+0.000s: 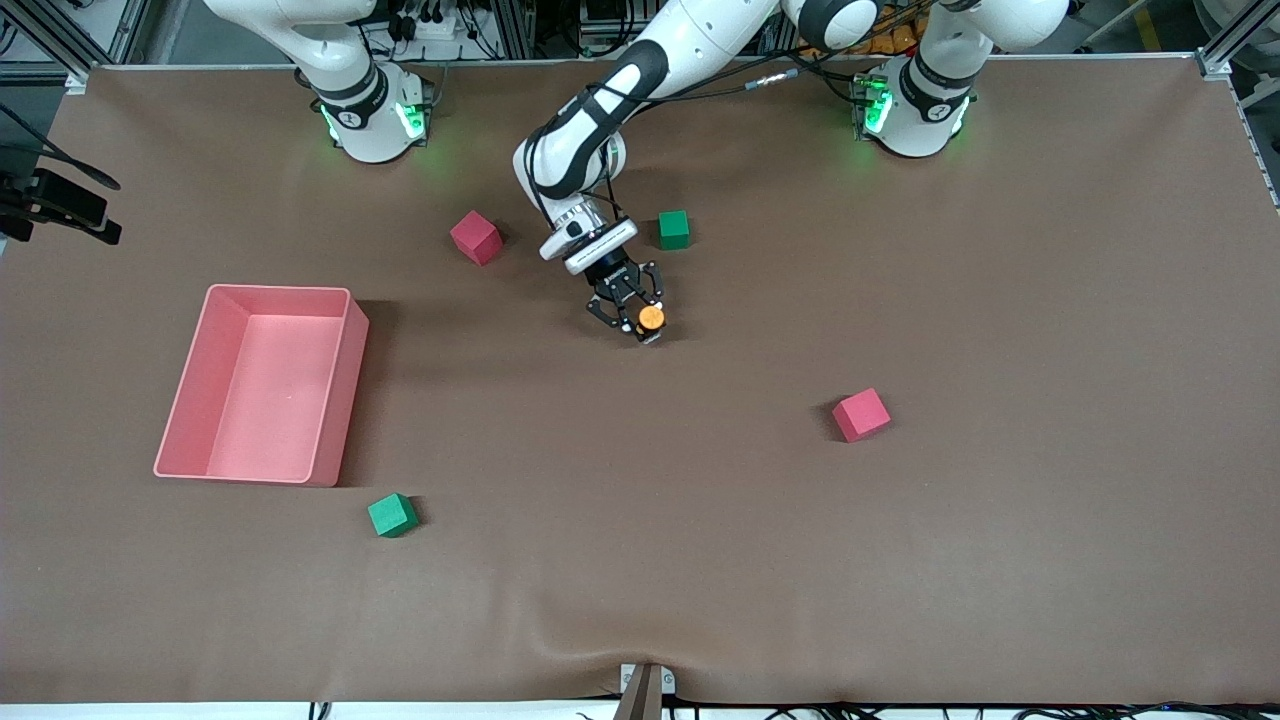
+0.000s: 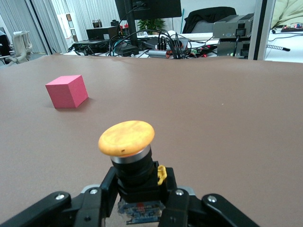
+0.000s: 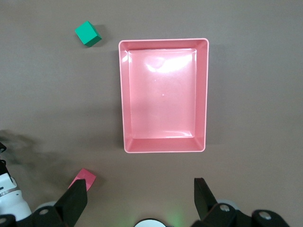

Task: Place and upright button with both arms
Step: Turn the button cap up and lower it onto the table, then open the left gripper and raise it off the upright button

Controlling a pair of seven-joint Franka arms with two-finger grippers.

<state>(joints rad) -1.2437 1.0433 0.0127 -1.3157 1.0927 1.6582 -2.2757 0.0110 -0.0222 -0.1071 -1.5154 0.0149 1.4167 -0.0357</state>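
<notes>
The button (image 1: 651, 318) has a round orange cap on a black body. My left gripper (image 1: 640, 328) is shut on its black body, low over the middle of the table. In the left wrist view the button (image 2: 127, 137) stands cap up between the fingers (image 2: 97, 201), its base close to the cloth. The left gripper (image 2: 137, 203) clamps it from both sides. My right gripper (image 3: 139, 198) is open and empty, high above the table near the pink bin (image 3: 163, 147). It shows at the left edge of the front view, where the right arm waits.
The pink bin (image 1: 340, 400) sits toward the right arm's end. A red cube (image 1: 476, 237) and a green cube (image 1: 674, 229) lie by the left arm's wrist. Another red cube (image 1: 861, 414) and green cube (image 1: 392, 515) lie nearer the front camera.
</notes>
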